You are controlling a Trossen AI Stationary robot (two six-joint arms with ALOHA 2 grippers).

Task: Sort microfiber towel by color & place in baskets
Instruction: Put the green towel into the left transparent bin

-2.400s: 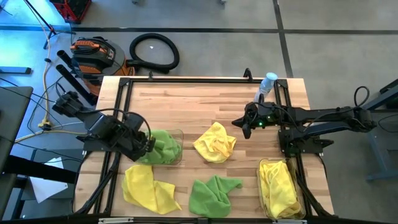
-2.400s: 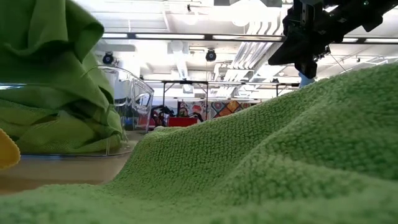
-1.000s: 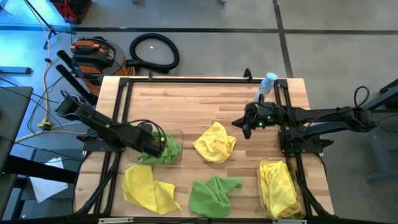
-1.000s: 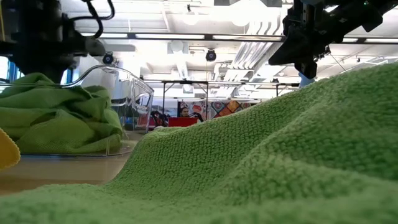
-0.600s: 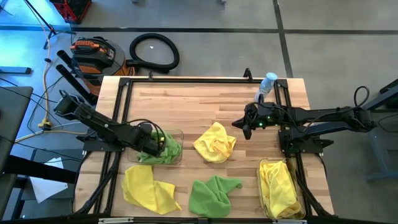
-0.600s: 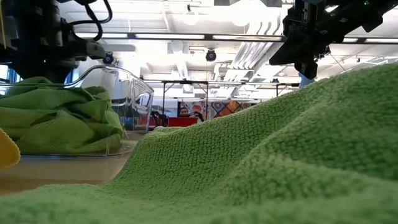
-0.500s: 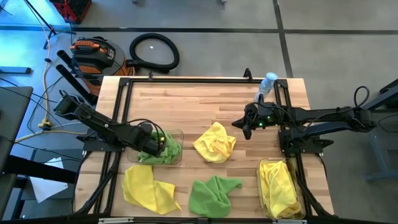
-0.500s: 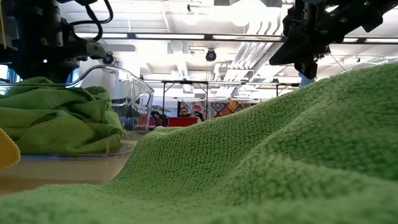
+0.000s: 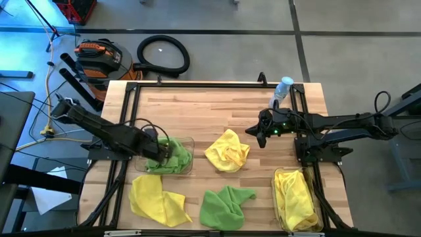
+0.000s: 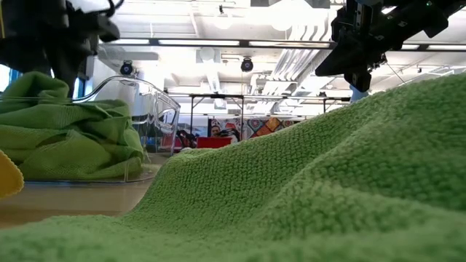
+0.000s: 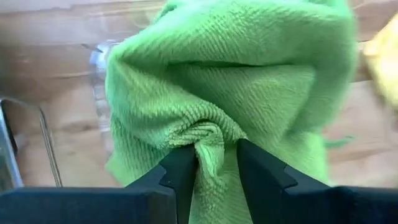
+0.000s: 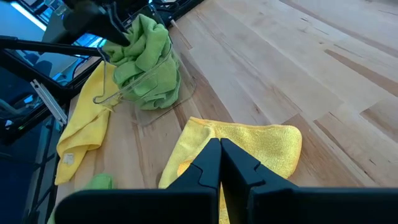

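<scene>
My left gripper (image 9: 163, 149) points down over the left clear basket (image 10: 156, 116), open, with a ridge of the top green towel (image 11: 230, 68) between its fingers. That basket's green towels (image 9: 176, 158) lie heaped inside it. My right gripper (image 9: 258, 135) hangs shut above the table, beyond a crumpled yellow towel (image 9: 228, 150). Another yellow towel (image 9: 158, 197) and a green towel (image 9: 227, 205) lie flat near the front edge. The right basket (image 9: 277, 191) holds yellow towels (image 9: 296, 197). My left gripper has a narrow upstanding fold of the top green towel (image 11: 214, 140) between its two fingers (image 11: 183, 171), which come from above. The fold touches both inner faces. The rest of the towel lies on the heap in the basket, its peak drawn up a little.
A clear water bottle (image 9: 284, 89) stands at the far right corner. Black metal frames (image 9: 128, 112) run along both sides of the table. Bare wood lies open across the far half. The near green towel (image 10: 328, 182) fills most of the low view.
My left gripper has come down over the left basket. The top green towel's peak stands lower than before, while the rest of the heap stays put.
</scene>
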